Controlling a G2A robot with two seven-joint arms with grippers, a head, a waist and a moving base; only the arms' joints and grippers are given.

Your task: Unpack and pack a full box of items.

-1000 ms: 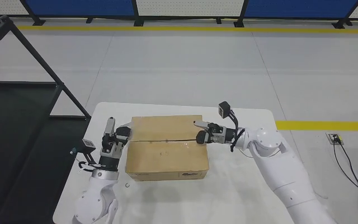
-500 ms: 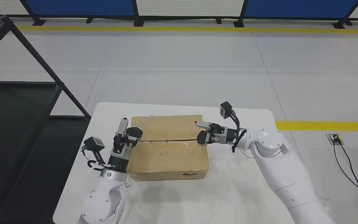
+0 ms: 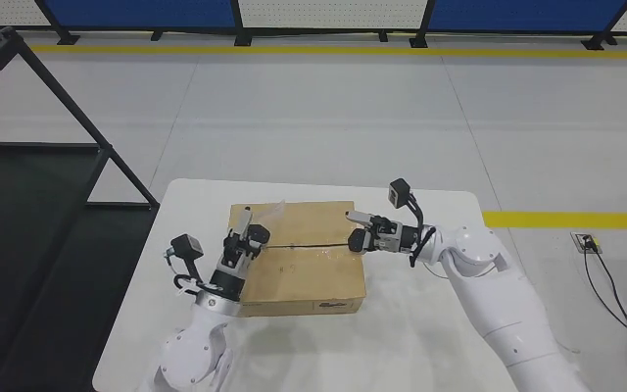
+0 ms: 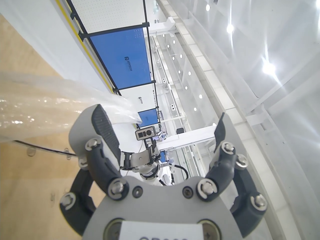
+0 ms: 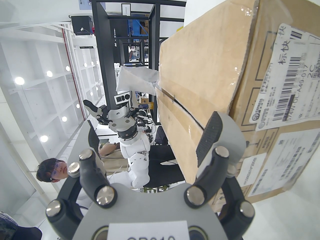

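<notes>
cardboard box (image 3: pixel 294 260) shut on the white table (image 3: pixel 411 323)

the box sits mid-table, flaps closed. the step looks like stripping the tape to open it. the left gripper (image 4: pixel 160 118), jaws apart and holding nothing, is at the box's left end. the right gripper (image 5: pixel 152 126), also spread and empty, is at the right end by the seam (image 3: pixel 304 245). best to close squarely on the loose clear tape (image 4: pixel 50 101), then pull low along the seam while the right gripper steadies the box. the left wrist view puts the tape beside one pad (image 4: pixel 105 126), not between the two. the top view leaves that unsettled.
</notes>
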